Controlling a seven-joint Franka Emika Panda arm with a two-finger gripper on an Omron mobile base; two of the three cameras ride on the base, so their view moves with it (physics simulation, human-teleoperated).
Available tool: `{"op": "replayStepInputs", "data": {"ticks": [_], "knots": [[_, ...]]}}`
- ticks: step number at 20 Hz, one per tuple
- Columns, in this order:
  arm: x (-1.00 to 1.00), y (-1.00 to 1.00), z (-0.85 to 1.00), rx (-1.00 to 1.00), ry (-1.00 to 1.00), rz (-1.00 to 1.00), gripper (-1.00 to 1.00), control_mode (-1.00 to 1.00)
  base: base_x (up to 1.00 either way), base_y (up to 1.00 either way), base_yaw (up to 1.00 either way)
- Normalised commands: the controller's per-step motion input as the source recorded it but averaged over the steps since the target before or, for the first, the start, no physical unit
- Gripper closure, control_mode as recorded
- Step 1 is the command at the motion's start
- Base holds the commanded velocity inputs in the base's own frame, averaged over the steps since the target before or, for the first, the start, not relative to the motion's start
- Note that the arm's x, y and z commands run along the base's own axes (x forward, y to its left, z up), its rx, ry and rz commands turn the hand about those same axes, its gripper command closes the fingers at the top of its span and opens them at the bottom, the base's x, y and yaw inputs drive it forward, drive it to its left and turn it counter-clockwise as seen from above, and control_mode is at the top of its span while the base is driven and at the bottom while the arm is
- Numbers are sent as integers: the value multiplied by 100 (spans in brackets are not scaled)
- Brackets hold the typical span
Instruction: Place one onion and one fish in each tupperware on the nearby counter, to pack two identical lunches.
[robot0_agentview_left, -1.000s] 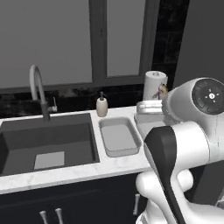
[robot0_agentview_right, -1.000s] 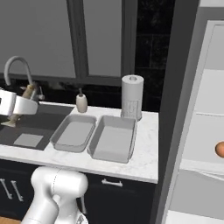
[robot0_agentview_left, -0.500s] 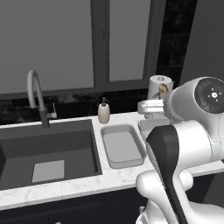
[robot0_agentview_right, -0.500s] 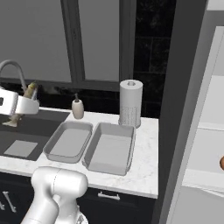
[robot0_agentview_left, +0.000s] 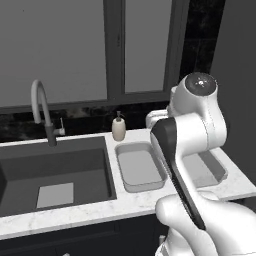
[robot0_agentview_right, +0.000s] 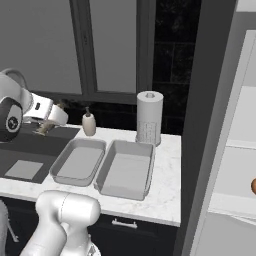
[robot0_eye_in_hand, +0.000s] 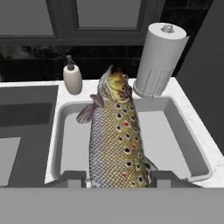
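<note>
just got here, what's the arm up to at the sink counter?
The gripper is shut on a speckled fish, holding it above the counter beside the sink. Two tupperware containers sit side by side there, the one nearer the sink and the one nearer the paper towel roll; both look empty. In the hand view the fish hangs over the containers. No onion on the counter yet.

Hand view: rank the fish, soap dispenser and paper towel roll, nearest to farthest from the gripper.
1. Fish: held between the gripper fingers.
2. and 3. Soap dispenser, back left, and paper towel roll, back right: too close to call.
</note>
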Motion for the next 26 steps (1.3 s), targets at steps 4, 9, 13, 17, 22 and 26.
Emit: {"op": "replayStepInputs", "data": {"ticks": [4,9,13,17,22,26], "knots": [[48,4,-33,1,20,3,100,-100,0,0,0],[32,11,-45,2,1,2,100,-100,0,0,0],[37,5,-58,1,1,5,100,-100,0,0,0],[57,3,-61,0,10,8,100,-100,0,0,0],[35,14,-50,0,10,6,100,-100,0,0,0],[10,2,-51,0,19,0,100,-100,0,0,0]]}}
